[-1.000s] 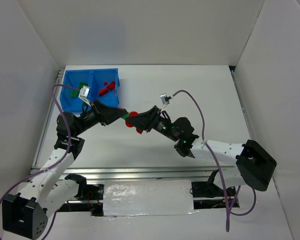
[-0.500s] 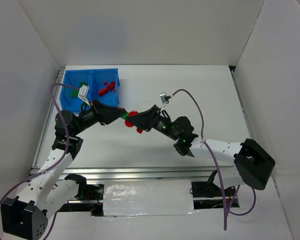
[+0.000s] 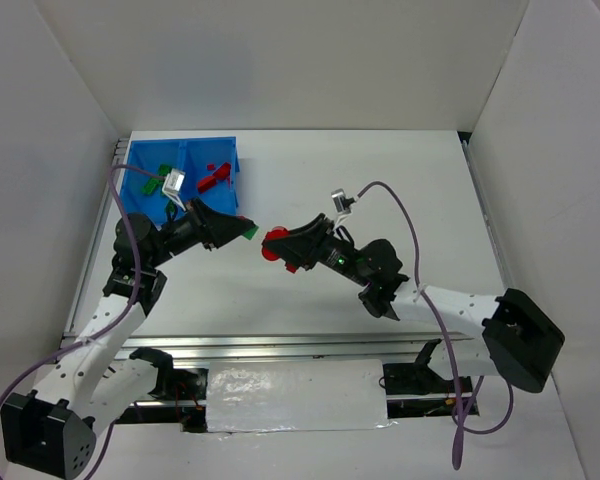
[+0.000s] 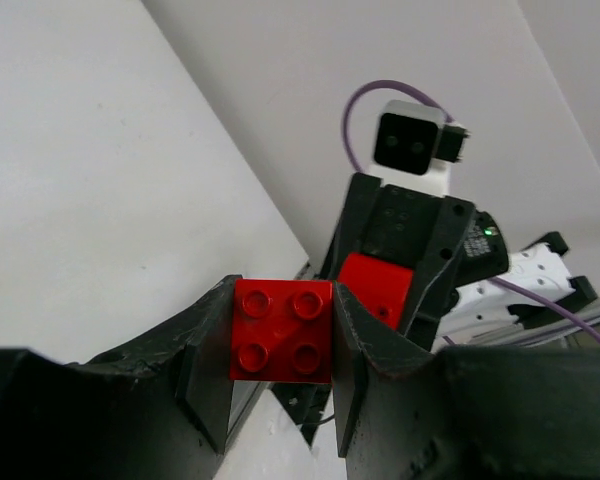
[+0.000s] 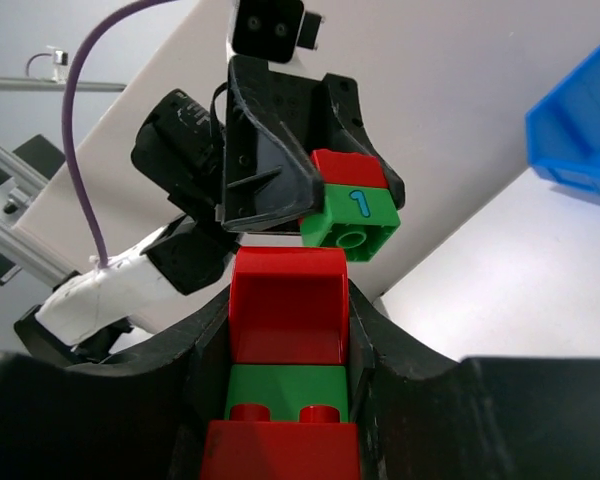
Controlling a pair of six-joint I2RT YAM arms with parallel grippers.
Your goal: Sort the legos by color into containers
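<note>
- Your left gripper [image 4: 282, 335] has its black jaws clamped on a red-and-green pair [image 5: 348, 212].
- The red brick [image 4: 282, 330] of that pair is glossy and square. Its four round studs face the left wrist camera.
- The green brick [image 5: 352, 222] below it carries a blue "1" on one side and shows a round tube on its underside.
- Your right gripper [image 5: 288, 300] has its jaws clamped on a three-brick stack [image 5: 285, 390].
- In that stack a smooth red brick [image 5: 285, 305] with a rounded edge sits at the tip. A green one is in the middle, and a red one with round studs lies nearest the wrist camera.
- From above, the two loads face each other tip to tip, close but apart. They hang over the matte white counter [image 3: 380, 180], just beside the near right corner of the blue bin [image 3: 135, 205].
- The bin is shallow shiny plastic with two square compartments and a central divider.
- Small green pieces [image 3: 162, 170] lie in its left compartment and small red pieces [image 3: 215, 178] in its right one.
- A thin purple cable [image 3: 400, 215] loops up from your right arm.
</note>
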